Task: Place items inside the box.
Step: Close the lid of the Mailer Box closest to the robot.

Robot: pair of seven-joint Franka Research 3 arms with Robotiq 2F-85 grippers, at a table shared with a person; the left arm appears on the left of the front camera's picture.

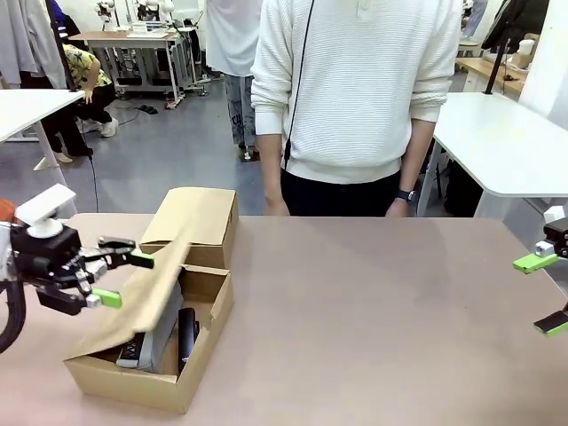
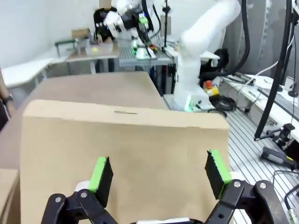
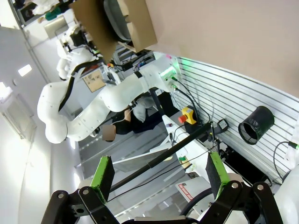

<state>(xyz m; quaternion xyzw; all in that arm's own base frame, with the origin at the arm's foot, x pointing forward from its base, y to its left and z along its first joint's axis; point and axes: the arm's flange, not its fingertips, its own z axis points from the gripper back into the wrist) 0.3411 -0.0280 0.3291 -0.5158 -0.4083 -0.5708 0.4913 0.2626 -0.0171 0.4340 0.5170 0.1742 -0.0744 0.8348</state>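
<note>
Now your left gripper [image 1: 120, 278] stands released at the box [image 1: 151, 377]'s light, bendy flap [image 1: 146, 293]; pinch its edge. Right gripper [image 1: 543, 293] released too.

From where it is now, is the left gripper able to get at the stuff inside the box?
Probably not directly. The left gripper is open beside the box, but a cardboard flap leans across the opening between it and the dark items inside.
</note>
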